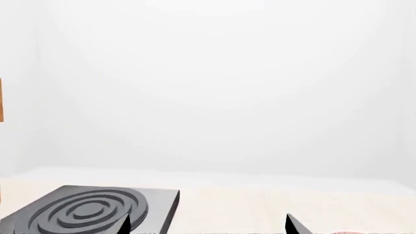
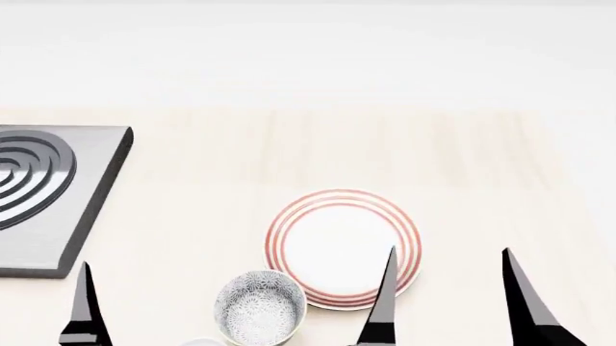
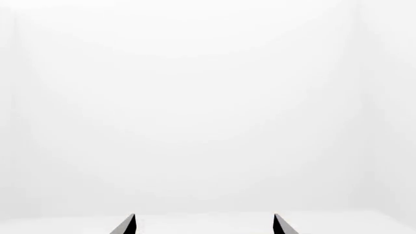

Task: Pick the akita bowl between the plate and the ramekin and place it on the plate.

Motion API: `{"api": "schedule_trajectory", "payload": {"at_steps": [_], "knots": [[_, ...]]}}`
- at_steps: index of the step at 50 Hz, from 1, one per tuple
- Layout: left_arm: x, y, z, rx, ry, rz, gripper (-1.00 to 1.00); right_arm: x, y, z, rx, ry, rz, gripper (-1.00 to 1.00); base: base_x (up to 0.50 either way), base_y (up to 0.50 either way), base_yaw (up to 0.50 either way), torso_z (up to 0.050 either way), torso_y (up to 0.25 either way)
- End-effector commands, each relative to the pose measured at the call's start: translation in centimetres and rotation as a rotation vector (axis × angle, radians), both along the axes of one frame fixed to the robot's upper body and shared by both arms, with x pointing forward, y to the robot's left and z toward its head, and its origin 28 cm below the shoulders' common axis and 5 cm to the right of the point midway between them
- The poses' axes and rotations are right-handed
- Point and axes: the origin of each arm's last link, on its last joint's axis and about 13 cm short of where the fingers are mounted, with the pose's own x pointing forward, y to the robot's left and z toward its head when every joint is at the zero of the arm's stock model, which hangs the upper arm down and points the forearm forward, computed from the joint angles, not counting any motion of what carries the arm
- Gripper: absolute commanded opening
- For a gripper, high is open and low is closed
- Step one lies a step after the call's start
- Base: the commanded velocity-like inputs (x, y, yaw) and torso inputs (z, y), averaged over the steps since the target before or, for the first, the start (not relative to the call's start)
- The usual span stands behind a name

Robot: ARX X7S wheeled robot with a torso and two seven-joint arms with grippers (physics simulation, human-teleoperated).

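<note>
A pale wood-grain worktop (image 2: 288, 151) fills most of the head view, its boards running away from the camera toward a plain white wall (image 2: 308, 50). On the worktop's left side lies a flat dark grey slab, a burner plate (image 2: 43, 198) with raised concentric rings cut into its top; its left part runs out of the picture, and its near edge shows a darker side face. The left wrist view shows the same burner plate (image 1: 91, 209) lying flat on the light worktop (image 1: 260, 204), with the white wall (image 1: 221, 87) behind. A narrow brown strip (image 1: 1, 100) shows at that picture's edge; what it belongs to cannot be told.
</note>
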Motion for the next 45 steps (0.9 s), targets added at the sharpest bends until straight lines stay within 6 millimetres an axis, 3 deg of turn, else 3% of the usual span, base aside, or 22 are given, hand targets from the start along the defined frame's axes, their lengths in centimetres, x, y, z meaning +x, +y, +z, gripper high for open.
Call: {"api": "schedule_trajectory", "payload": {"at_steps": [1, 14, 18, 29, 38, 45], "knots": [[0.2, 0.3, 0.4, -0.007, 0.036, -0.027, 1.00, 0.4, -0.4, 0.7, -0.046, 0.045, 0.004, 1.00, 0.00, 0.00, 0.00, 0.000, 0.000], [1.1, 1.1, 4.3, 0.040, 0.083, -0.073, 1.00, 1.2, -1.6, 6.3, -0.114, 0.108, 0.083, 1.00, 0.00, 0.00, 0.00, 0.000, 0.000], [1.3, 0.9, 4.6, 0.095, 0.086, -0.086, 1.00, 2.0, -1.8, 8.0, -0.076, 0.162, 0.132, 1.00, 0.00, 0.00, 0.00, 0.000, 0.000], [1.8, 0.5, 6.1, 0.187, 0.150, -0.158, 1.00, 2.9, -1.0, 9.8, -0.252, 0.260, 0.228, 1.00, 0.00, 0.00, 0.00, 0.000, 0.000], [2.4, 0.7, 6.8, 0.263, 0.144, -0.157, 1.00, 5.7, -0.5, 10.9, -0.510, 0.337, 0.275, 1.00, 0.00, 0.00, 0.00, 0.000, 0.000], [2.9, 0.9, 7.0, 0.254, 0.153, -0.162, 1.00, 6.7, 0.0, 11.2, -0.612, 0.350, 0.316, 1.00, 0.00, 0.00, 0.00, 0.046, 0.000]]}}
